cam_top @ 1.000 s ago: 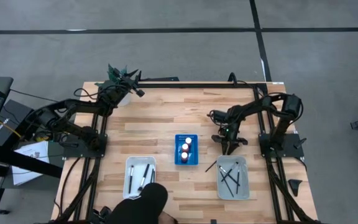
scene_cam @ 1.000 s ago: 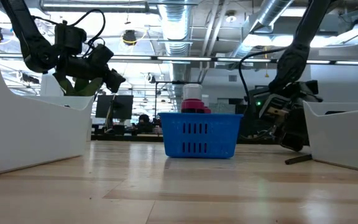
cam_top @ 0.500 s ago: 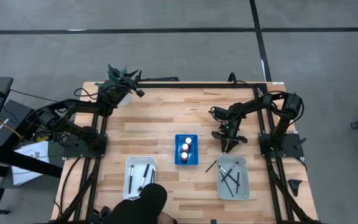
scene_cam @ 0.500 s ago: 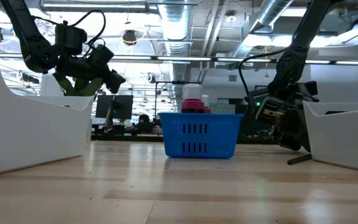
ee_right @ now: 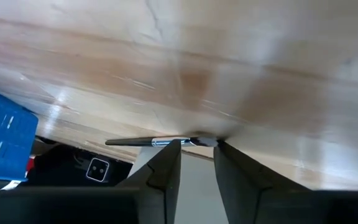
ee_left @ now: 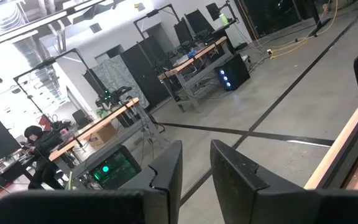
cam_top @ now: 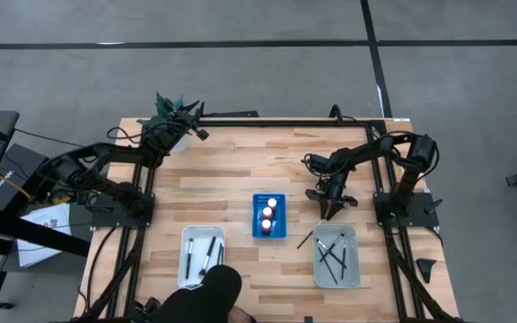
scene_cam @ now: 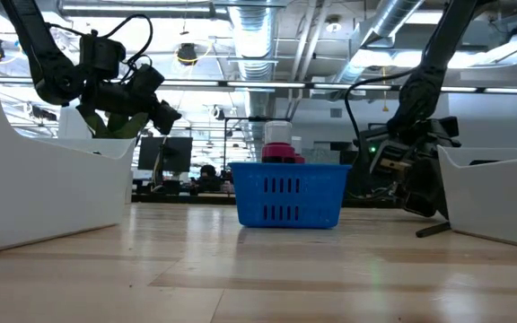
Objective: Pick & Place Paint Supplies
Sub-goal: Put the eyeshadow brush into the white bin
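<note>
— What's the table point(cam_top: 240, 179) made of?
— Pale wood planks, smooth with a soft sheen. The blue rack point(scene_cam: 287, 192) is slotted plastic, the trays point(scene_cam: 48, 193) plain white plastic — matt.
— And the brush point(ee_right: 157, 142)?
— Dark handle, shiny metal ferrule.

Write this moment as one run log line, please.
left hand: raised at far edge, empty | right hand: low near grey tray | brush: on table
</note>
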Robot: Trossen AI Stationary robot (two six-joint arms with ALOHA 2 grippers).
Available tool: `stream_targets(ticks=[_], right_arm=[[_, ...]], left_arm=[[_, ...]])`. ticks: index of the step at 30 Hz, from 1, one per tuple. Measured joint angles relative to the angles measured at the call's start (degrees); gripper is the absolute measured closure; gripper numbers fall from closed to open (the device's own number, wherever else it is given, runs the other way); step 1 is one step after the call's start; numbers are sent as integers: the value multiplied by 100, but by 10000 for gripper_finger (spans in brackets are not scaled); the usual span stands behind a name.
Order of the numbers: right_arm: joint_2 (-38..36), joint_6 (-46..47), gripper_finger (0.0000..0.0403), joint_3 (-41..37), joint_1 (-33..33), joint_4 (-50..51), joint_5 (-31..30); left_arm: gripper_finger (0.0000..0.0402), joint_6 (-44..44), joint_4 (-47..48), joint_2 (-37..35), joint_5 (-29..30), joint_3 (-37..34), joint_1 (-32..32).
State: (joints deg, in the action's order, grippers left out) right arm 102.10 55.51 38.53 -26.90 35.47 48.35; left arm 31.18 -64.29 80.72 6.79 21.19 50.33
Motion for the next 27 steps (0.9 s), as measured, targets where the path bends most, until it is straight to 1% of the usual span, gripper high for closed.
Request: stream_targets(ticks=[9,13,19,23,27], right_arm=[[2,-19,360,-3,-66,-115,-15],[2,-57,394,-5,-70,-311,16],[-134,-151,400,-5,-66,-536,-69],[-436,-123,401,-3,-106,-562,-341],[-806,-61,402,-1,-132,-550,-478]], left_arm=[[325,-13,22,-1,-3,0,0],[325,-13,39,1,-4,0,0],[325,-15,39,0,-9,0,0],[325,-15,41,1,-9,0,0],[325,-17,41,1,-11,0,0]])
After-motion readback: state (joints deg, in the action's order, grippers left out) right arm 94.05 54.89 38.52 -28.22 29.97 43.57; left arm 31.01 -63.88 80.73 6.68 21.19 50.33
